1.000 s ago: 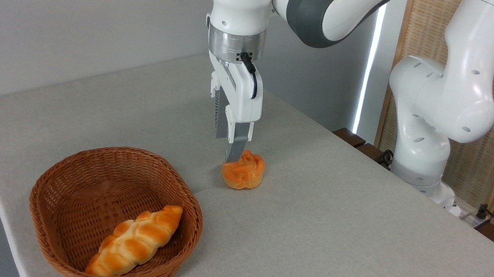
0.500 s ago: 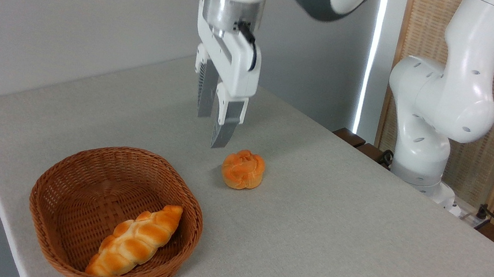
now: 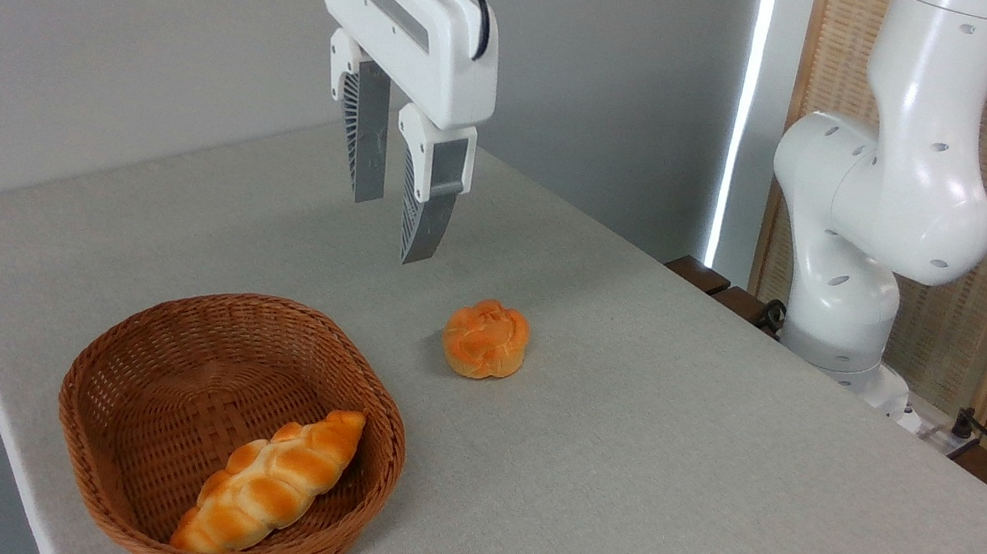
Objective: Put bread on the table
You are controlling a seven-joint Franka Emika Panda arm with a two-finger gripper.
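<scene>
Over on the left the wicker basket (image 3: 229,439) sits near the front edge of the desk (image 3: 718,499), and the long braided loaf (image 3: 271,479) lies slanted in its bowl, leaning against the near wall, which keeps it from rolling. I take it the loaf is simply not the piece wanted, so it is left where it is. Up above and a little to the right, the jaws (image 3: 395,204) hang in the air with nothing between them, parted and released, both ribbed inner faces plain to see. They point down at the cloth but touch nothing, well clear of the basket and of the bun. Further right, the bread (image 3: 485,340), a small orange bun with a knotted top, rests upright on the bare cloth just beyond the basket's far rim, apart from it and throwing a small shadow to its left. It stands alone, sitting flat on its base, so to my eye the job looks done. At the far right the arm's white base (image 3: 858,281) rises beside the desk's edge.
</scene>
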